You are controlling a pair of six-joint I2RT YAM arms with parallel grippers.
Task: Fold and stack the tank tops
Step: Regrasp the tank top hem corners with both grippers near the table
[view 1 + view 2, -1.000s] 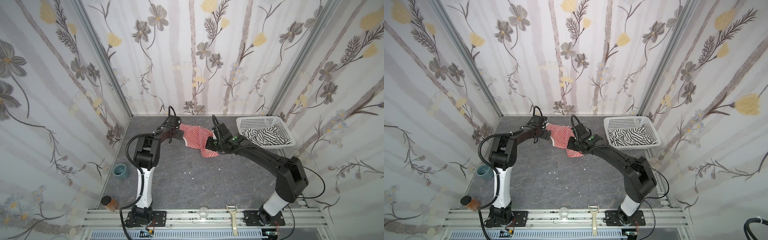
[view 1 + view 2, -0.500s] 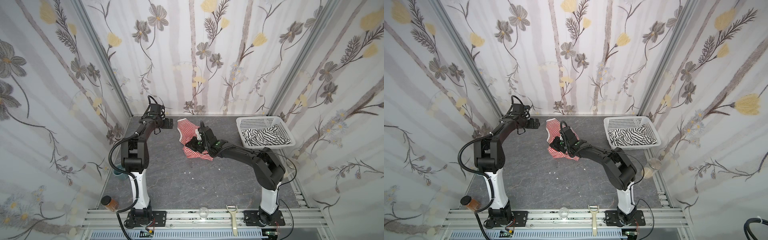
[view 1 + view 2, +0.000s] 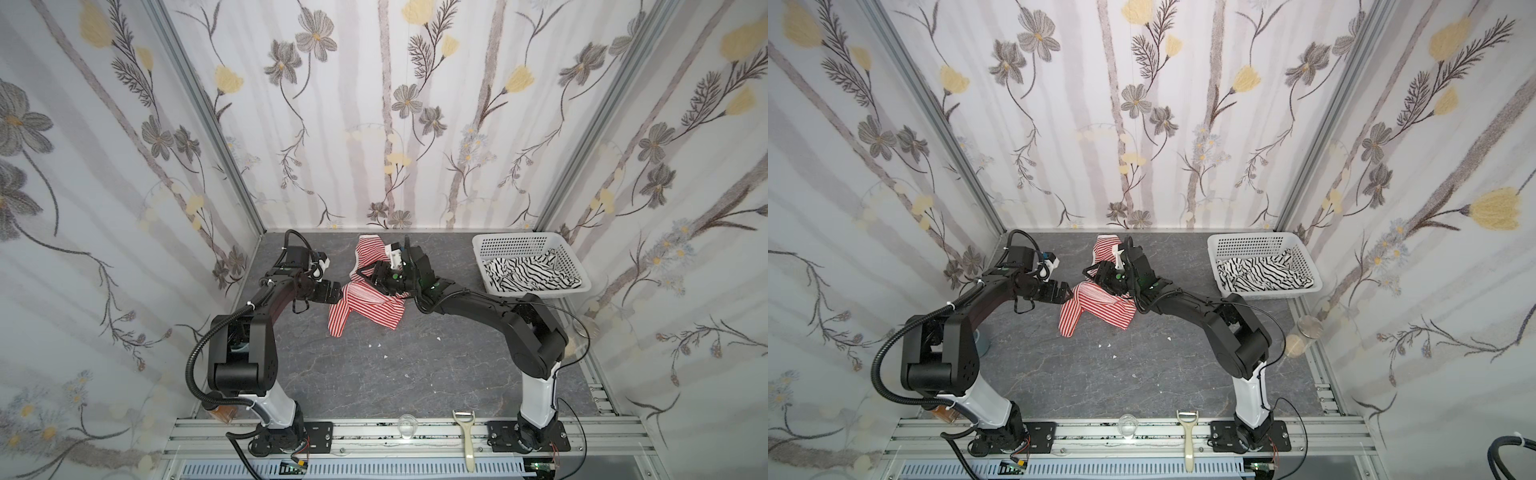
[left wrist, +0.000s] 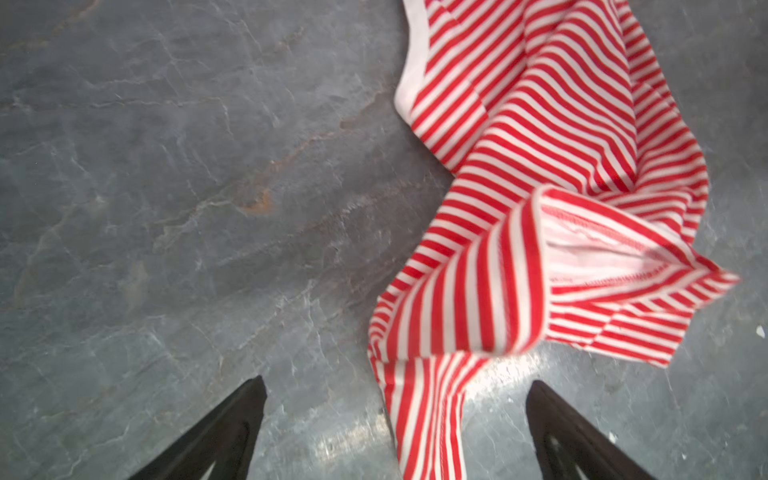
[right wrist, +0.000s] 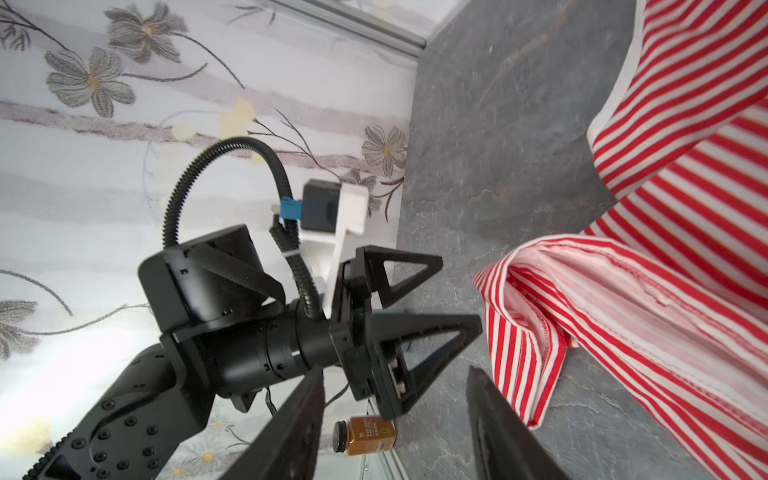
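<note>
Covering the middle of the red-and-white striped tank top (image 3: 365, 305) (image 3: 1096, 309) in both top views, the right arm's wrist hides how the cloth is bunched there; only a far end near the back wall and a crumpled near part on the grey table (image 3: 374, 374) show. The right gripper (image 5: 397, 372) has its jaws apart with nothing between them, though its fingers are cut off by the frame edge. The left gripper (image 4: 397, 382) (image 5: 459, 291) is spread wide just beside the top's near edge. A strip of the cloth runs under the gap between its fingers, and whether a fingertip touches the cloth cannot be told. The black-striped tank top (image 3: 528, 274) (image 3: 1262, 274) lies crumpled in the white basket (image 3: 515, 245) at the far right, its lower folds masked by the basket's wall. An amber jar (image 5: 370, 434) is partly hidden behind the left arm near its base.
</note>
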